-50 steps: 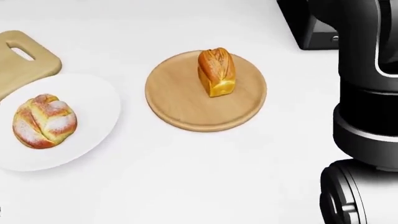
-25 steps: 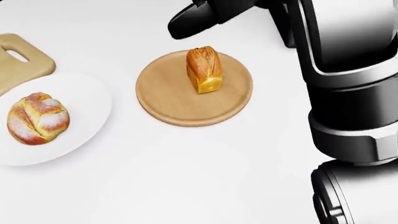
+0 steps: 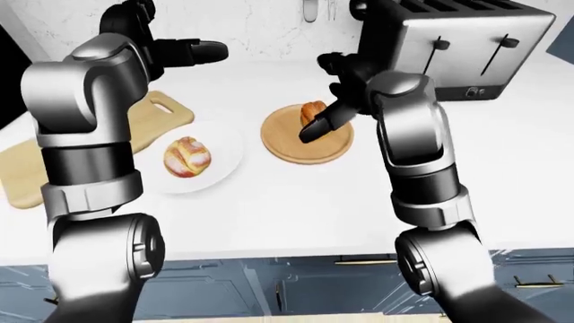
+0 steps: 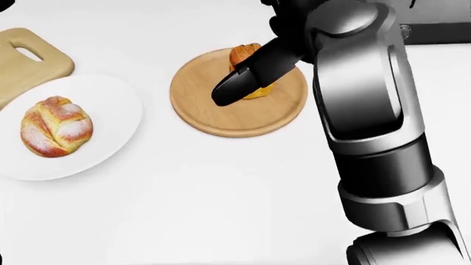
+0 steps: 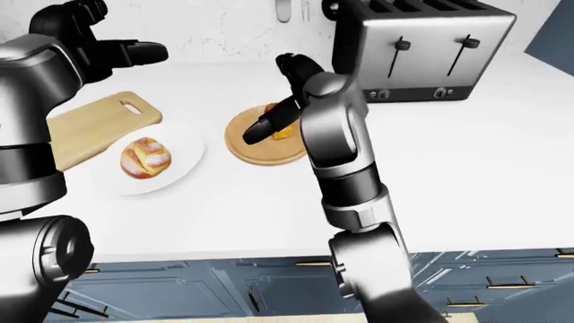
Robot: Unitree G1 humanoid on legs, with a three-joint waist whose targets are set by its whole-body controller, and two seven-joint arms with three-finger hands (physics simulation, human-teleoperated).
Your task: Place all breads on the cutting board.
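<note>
The long pale wooden cutting board with a handle slot [image 3: 108, 138] lies at the left of the left-eye view, bare of bread. Beside it a white round plate [image 4: 110, 130] carries a sugar-dusted round loaf [image 4: 55, 126]. The round wooden platter [image 4: 199, 107] holds a golden upright loaf [image 4: 243, 55], long axis running up-view. The right hand [image 4: 247, 80] hovers over it, fingers spread (not gripping). The left hand [image 3: 184, 52] floats well apart, fingers extended.
</note>
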